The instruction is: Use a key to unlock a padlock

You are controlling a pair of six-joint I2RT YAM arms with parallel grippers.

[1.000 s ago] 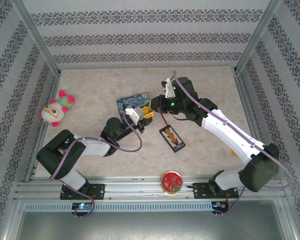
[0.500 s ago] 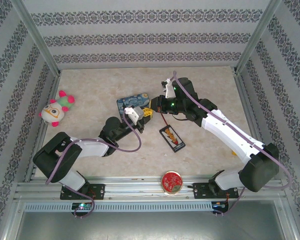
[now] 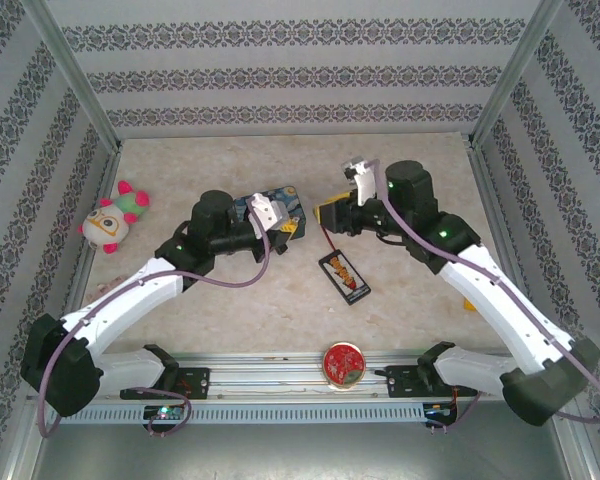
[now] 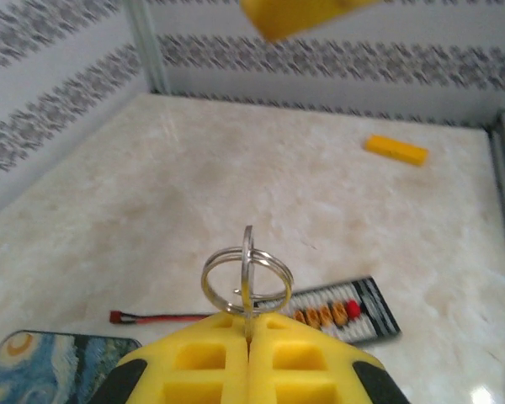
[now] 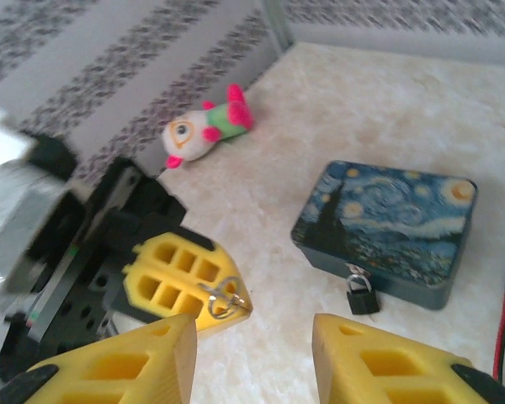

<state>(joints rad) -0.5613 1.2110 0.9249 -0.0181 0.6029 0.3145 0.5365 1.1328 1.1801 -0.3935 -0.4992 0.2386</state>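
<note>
Overhead view from high behind, wrist views low, close, facing each other, all sharing the blue tin (image 5: 387,223)

Lab test cell: aluminium frame (image 3: 280,375), wallpapered panels (image 3: 300,70), marble-look tabletop (image 3: 280,312).

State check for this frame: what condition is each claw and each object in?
left claw: shut on the key
key: pinched upright between the claw's fingers, with its ring sticking out
right claw: open, holding nothing
padlock: shackle closed, sitting at the tin's front wall
blue tin: lid shut
plush toy: lying on its side
black pack: lying flat
</note>
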